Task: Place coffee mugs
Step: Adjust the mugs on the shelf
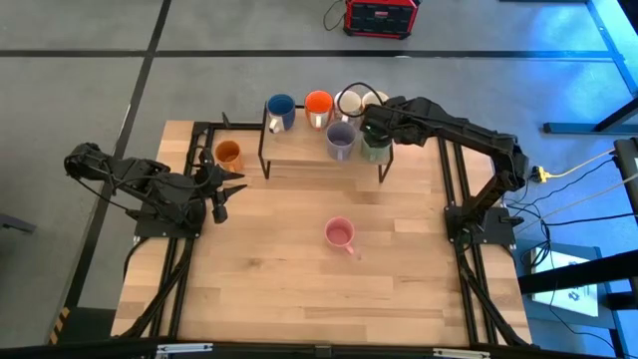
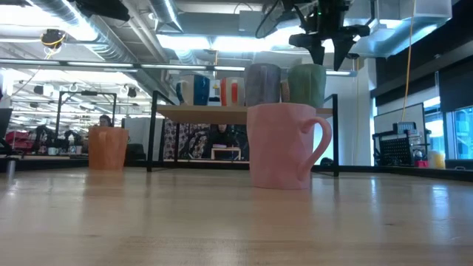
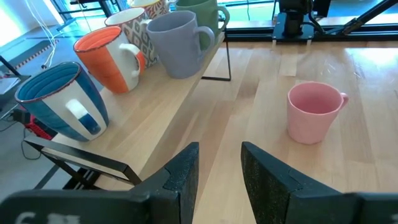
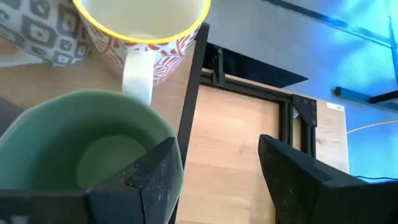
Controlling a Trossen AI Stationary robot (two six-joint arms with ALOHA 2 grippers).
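Observation:
A low wooden rack (image 1: 299, 157) stands at the table's far middle. On it stand a blue mug (image 1: 281, 110), a red-orange mug (image 1: 318, 104), two patterned cream mugs (image 1: 350, 102), a lavender mug (image 1: 341, 140) and a green mug (image 1: 375, 150). An amber mug (image 1: 228, 154) stands on the table left of the rack. A pink mug (image 1: 340, 234) stands upright mid-table. My right gripper (image 4: 217, 180) is open, pointing down just above the green mug (image 4: 93, 149), over its right side. My left gripper (image 3: 217, 180) is open and empty at the table's left (image 1: 231, 191).
The rack's black legs (image 1: 384, 170) and the black frame rails (image 1: 454, 189) along both table sides stand near the arms. Bare wood lies around the pink mug and toward the near edge. A red box (image 1: 380, 15) sits on the floor beyond the table.

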